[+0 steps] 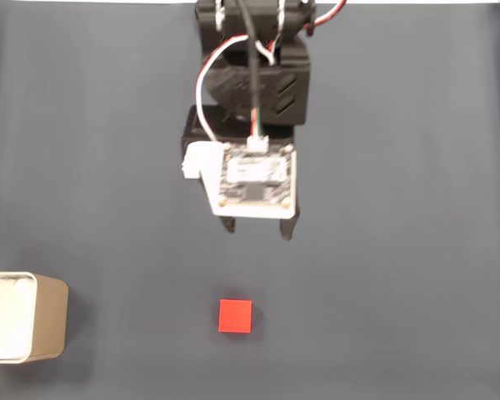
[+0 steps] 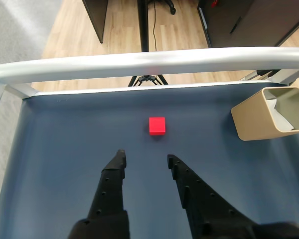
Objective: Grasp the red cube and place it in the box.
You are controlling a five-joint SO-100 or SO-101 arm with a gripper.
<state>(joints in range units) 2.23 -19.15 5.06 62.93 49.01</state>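
Dark blue bench (image 1: 417,250) underneath everything. Black claw (image 2: 145,158) spread, pinching nothing, hovering short of the cube in the wrist view. Tan box (image 1: 33,321) at the fixed view's lower left edge. Red cube (image 1: 235,316) lying apart from it, mid-bench.

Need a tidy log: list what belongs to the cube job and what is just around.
Job:
- red cube, loose on the mat
- box, well apart from the cube
- gripper, open, short of the cube

Just around:
- dark blue mat
- metal table rail
- wooden floor
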